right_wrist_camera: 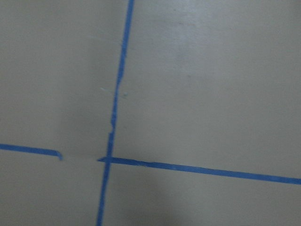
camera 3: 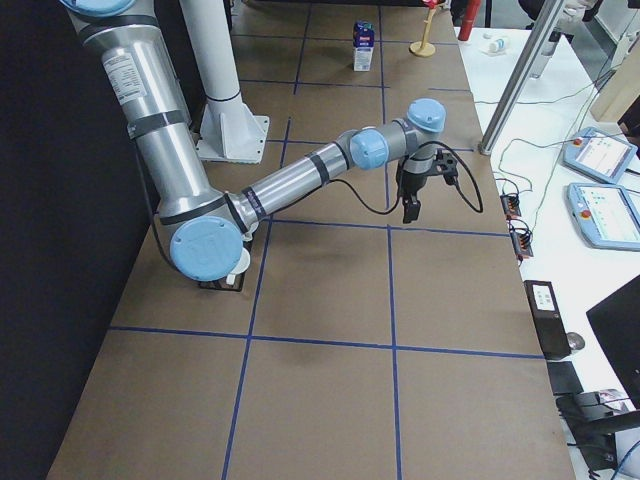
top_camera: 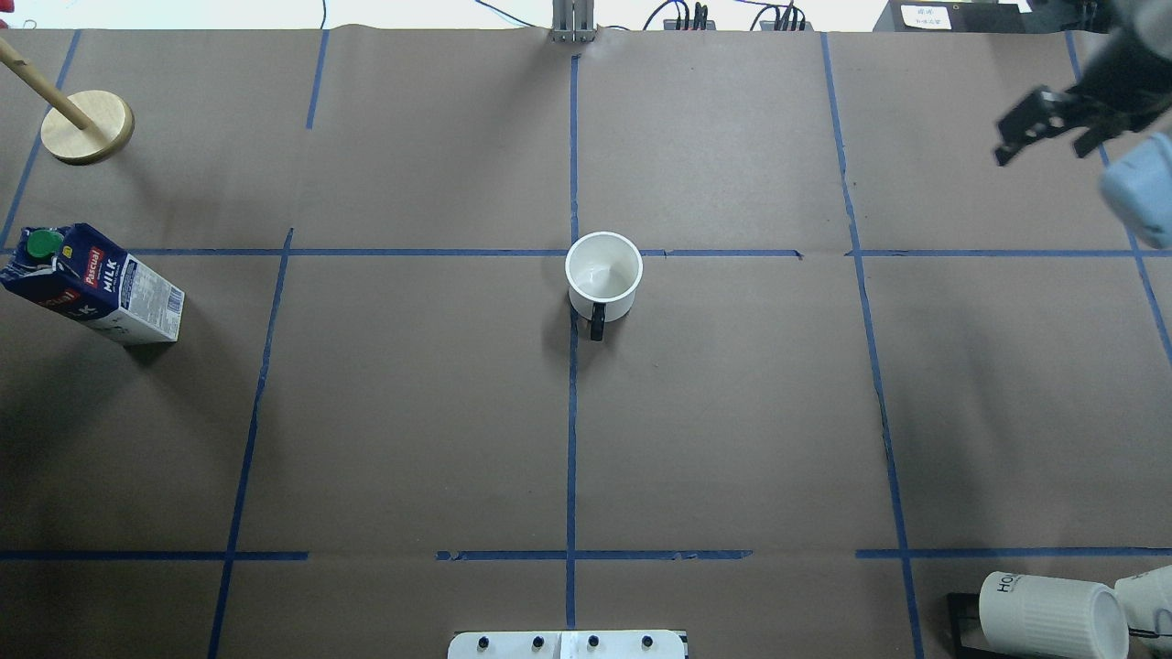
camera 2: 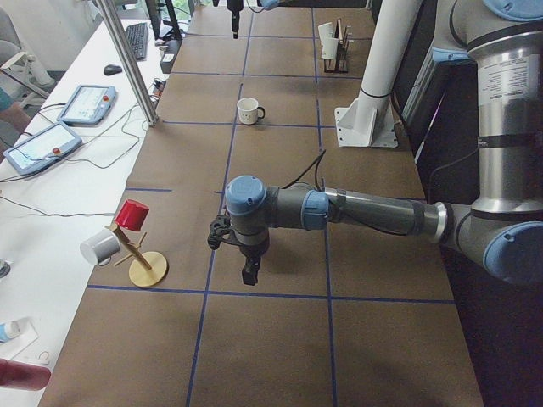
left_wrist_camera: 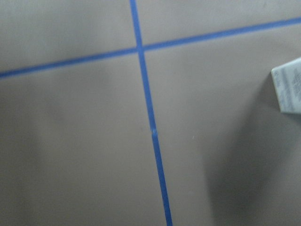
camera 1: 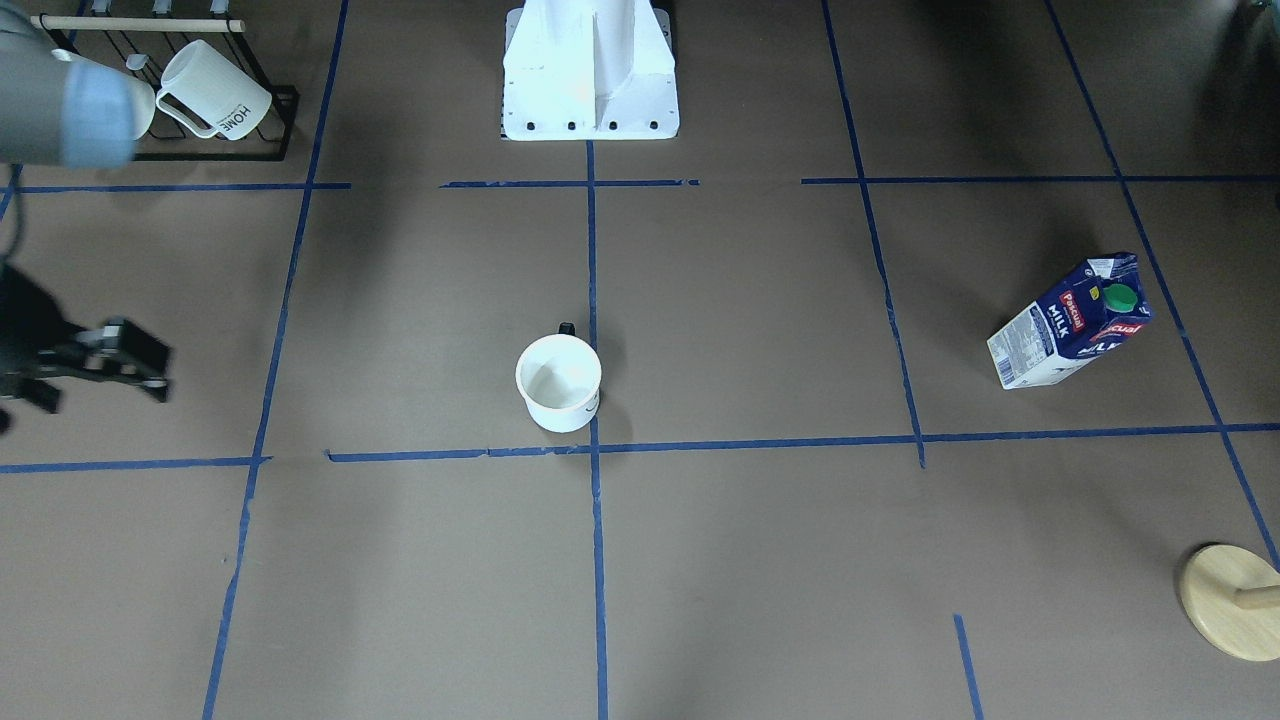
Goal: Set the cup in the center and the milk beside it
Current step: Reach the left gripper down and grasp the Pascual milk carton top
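A: From overhead, what's in the cup (top_camera: 603, 275)?
B: Nothing; the white inside is bare. It stands upright just beside the tape crossing (top_camera: 573, 253), on the robot's side and a shade to its right. Its black handle points toward the robot.
A: And the milk carton (top_camera: 96, 288)?
B: Well apart from the crossing, far toward the robot's left, green cap on. "Pascual" on a red label and "MILK" in white both read clearly. The right gripper (top_camera: 1044, 137) hangs far from the crossing on the opposite side, fingers spread, nothing between them.
A: The view facing the robot?
B: The cup shows empty here too. Far from the crossing, toward the robot's right, a ribbed white mug (camera 1: 215, 92) lettered "HOME" lies tilted on a black rack (camera 1: 230, 152).
A: From the table's left end?
B: The cup's drawn face shows. The left gripper (camera 2: 249, 270) points down over the table, nearer this camera than the crossing. Its fingers are spread. A wooden stand (camera 2: 151, 270) carries a red cup (camera 2: 132, 214).
A: The right end?
B: The carton stands upright, far beyond the crossing.
A: Wrist cameras?
B: The left one catches a white carton corner with print too small to read. The right one shows only tape on brown paper.
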`<state>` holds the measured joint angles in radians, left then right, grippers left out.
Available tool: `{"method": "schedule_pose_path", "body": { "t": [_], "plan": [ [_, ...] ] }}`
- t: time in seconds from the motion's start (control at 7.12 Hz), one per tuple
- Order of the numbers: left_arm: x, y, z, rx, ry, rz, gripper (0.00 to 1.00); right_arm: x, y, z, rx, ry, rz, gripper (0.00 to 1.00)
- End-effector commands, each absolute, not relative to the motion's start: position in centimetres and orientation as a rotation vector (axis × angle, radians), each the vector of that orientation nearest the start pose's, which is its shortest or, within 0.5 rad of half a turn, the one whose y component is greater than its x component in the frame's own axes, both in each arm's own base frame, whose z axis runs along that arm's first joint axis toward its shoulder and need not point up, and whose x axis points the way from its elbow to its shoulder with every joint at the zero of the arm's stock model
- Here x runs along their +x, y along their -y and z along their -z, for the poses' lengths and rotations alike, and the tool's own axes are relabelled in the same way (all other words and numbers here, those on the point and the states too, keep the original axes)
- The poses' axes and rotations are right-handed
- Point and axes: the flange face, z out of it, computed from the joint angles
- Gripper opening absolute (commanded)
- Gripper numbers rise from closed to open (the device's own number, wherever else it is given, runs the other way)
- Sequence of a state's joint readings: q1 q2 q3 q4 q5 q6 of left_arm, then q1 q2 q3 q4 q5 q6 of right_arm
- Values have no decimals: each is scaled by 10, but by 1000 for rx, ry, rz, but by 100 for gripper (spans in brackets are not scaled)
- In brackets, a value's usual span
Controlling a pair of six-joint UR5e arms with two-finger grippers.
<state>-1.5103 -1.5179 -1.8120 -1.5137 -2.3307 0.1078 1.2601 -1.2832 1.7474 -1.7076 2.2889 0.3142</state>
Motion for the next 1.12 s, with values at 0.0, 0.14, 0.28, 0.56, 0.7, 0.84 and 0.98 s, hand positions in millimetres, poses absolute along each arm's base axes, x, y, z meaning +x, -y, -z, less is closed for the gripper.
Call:
{"method": "schedule_pose_path", "body": {
  "t": [0.0, 0.14, 0.28, 0.56, 0.7, 0.84, 0.98],
  "plan": [
    [-34, 501, -549, 211, -761, -247, 100, -39, 515, -526, 53, 747, 169, 99],
    [-33, 503, -545, 225, -760, -252, 100, -9, 487, -561, 40, 736, 152, 99],
    [-32, 503, -531, 247, -763, -256, 100, 22, 452, -600, 30, 732, 128, 100],
    [-5, 503, -483, 273, -818, -230, 100, 40, 410, -602, 67, 759, 78, 100],
    [29, 508, -460, 219, -844, -127, 100, 39, 413, -597, 54, 763, 17, 100],
    [67, 505, -448, 190, -877, -75, 100, 39, 412, -597, 64, 767, 19, 100],
    [80, 505, -443, 189, -880, -25, 100, 39, 412, -597, 67, 767, 19, 100]
  ]
}}
